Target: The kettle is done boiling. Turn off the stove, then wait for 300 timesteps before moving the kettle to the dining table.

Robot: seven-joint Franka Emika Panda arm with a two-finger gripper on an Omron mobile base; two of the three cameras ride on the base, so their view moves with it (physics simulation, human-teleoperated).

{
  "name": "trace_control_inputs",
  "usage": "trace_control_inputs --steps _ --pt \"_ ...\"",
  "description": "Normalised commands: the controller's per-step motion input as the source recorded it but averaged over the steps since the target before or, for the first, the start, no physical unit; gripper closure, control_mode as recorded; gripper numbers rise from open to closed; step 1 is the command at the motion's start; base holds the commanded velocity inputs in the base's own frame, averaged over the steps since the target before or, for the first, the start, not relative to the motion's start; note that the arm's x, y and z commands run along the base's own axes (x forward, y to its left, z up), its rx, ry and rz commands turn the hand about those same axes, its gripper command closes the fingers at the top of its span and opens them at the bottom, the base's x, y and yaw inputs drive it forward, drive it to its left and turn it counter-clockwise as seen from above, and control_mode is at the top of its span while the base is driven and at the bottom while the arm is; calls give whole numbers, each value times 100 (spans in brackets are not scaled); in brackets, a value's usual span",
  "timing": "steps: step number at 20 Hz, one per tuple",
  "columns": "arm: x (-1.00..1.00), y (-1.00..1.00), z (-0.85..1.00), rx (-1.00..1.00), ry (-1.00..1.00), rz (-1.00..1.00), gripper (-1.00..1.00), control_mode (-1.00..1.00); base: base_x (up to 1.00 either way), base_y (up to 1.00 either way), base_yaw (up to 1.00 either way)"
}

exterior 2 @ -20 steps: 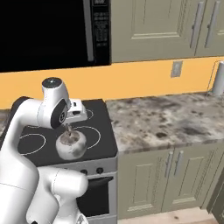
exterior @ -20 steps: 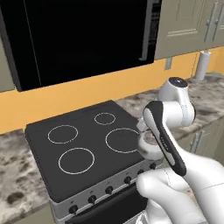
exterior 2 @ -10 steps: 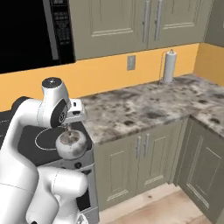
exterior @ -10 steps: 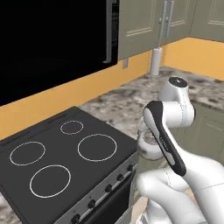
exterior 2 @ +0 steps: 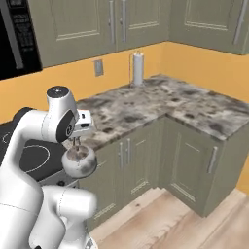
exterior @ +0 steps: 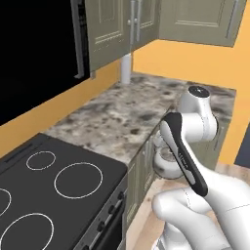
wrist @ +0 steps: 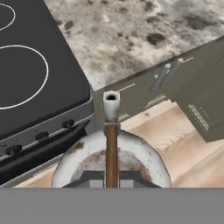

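Kettle (exterior 2: pixel 79 162): small rounded metal pot, hanging by its brown wooden bar handle (wrist: pixel 111 153) from the gripper (exterior 2: pixel 74 141), which is clenched on that handle. Position: in the air beside the front corner of the stove (exterior: pixel 58 195), out past the marble counter (exterior 2: pixel 146 104) edge, over the wood floor (exterior 2: pixel 165 219) and in front of the olive-green cabinets (exterior 2: pixel 126 155); touching neither cooktop nor counter. Spout (wrist: pixel 111 101) points away from the hand, toward the cabinet fronts. Stove: black glass top, white burner rings bare, row of knobs (wrist: pixel 41 136) on the front panel; knob settings too small to read. Change over the last second: both base views have swung from facing the cooktop squarely to the counter corner and the paper towel roll (exterior 2: pixel 138 68), so the base is turning or driving away while the arm keeps the same carrying pose. Meaning for the task, as a judgement: lift-off is done and the carry toward the dining table is under way, placement not yet done. Risk: the kettle swinging on its wooden handle during the turn.
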Motion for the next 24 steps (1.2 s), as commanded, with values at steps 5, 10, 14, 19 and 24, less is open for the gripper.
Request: trace_control_inputs --steps 5,10,14,19,24 --pt "0 0 0 0 0 0 100 100 -13 -24 -48" --pt "0 0 0 0 0 0 100 100 -13 -23 -48" --pt "0 0 0 0 0 0 100 100 -11 -26 -48" --pt "0 0 0 0 0 0 100 100 -8 -26 -48" --pt "0 0 0 0 0 0 100 100 -1 -29 -49"
